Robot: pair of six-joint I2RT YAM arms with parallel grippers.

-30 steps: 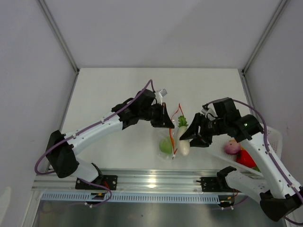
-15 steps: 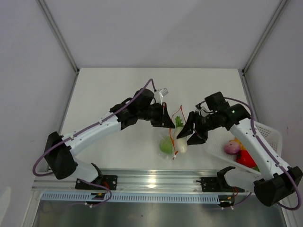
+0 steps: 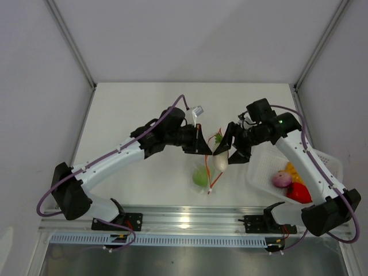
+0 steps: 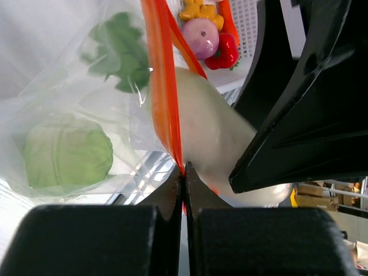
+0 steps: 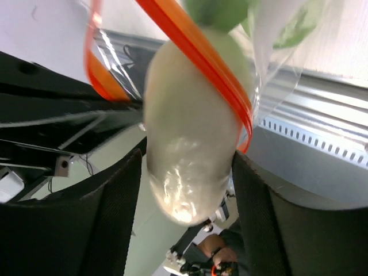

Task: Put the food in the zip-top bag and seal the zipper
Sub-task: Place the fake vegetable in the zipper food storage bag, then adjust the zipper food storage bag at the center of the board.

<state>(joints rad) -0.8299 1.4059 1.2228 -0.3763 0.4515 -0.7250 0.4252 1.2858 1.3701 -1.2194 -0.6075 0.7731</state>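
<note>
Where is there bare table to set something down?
Bare: the far strip of table behind both arms, and the near-left patch between left arm and metal rail. Crowded: the centre, where left gripper and right gripper meet at the clear bag and white toy radish; the white perforated basket fills the right.

Robotics lab test cell, white panel walls (image 3: 190, 40), aluminium frame posts (image 3: 71, 43), white tabletop (image 3: 144, 103), slotted metal mounting rail (image 3: 190, 222) along near edge.
</note>
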